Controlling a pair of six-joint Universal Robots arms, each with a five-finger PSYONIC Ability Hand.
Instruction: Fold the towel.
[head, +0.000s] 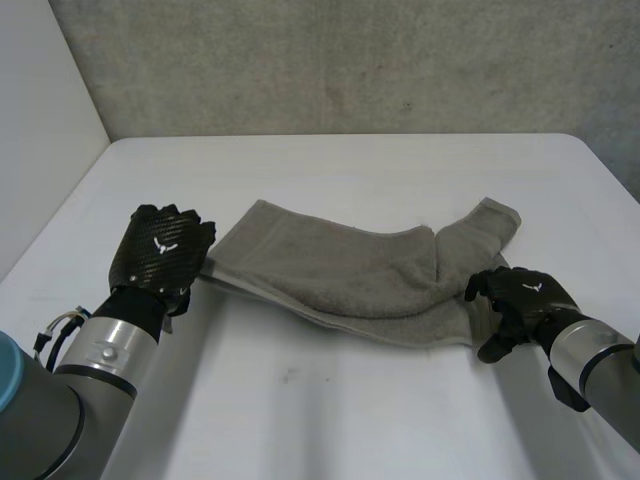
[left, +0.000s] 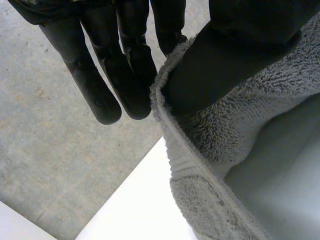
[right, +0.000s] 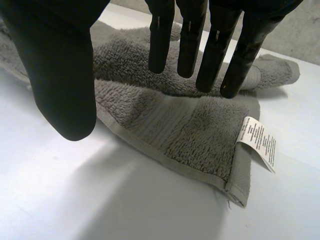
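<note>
— How do the 2 arms sit?

— The left arm (head: 90, 365) reaches forward from the near left, and the left hand (head: 160, 250) shows its back to the head camera. The right arm (head: 600, 372) comes in low from the near right.

— And the left hand's grip?

— Its thumb (left: 225, 60) lies on the towel (head: 330, 275) at its edge, with straight fingers (left: 95, 85) on the other side, pinching it.

— The right hand (head: 522, 300)?

— Palm down, its fingers (right: 210, 55) straight and spread, its thumb (right: 60, 75) held wide, holding nothing.

A white table (head: 350, 420) stands against a grey concrete wall (head: 350, 60).
</note>
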